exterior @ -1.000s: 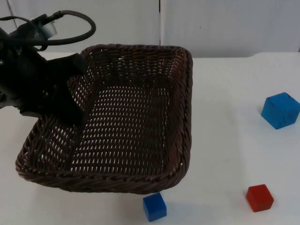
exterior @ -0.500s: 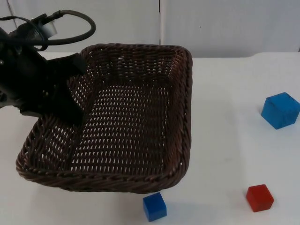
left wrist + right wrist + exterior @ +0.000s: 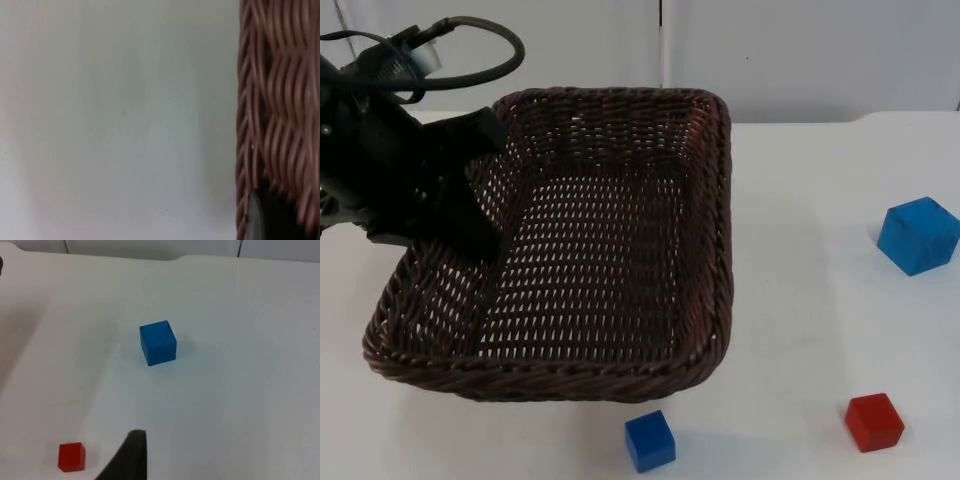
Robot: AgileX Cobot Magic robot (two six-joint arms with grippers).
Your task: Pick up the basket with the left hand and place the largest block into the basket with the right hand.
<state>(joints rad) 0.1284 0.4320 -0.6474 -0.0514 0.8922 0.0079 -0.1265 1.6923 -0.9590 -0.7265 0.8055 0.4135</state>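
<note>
The left gripper (image 3: 470, 225) is clamped on the left wall of the dark brown woven wicker basket (image 3: 705, 250). A one-sided grip could let the basket tip or slip. The large blue cube (image 3: 158, 342) lies well ahead of the right gripper, whose finger state cannot be told.

— What's your left arm (image 3: 395, 170) like?
— Mine's black and blocky, matte all over.
— And your right gripper's fingertip (image 3: 131, 456)?
— A dark, tapering wedge, also black.
</note>
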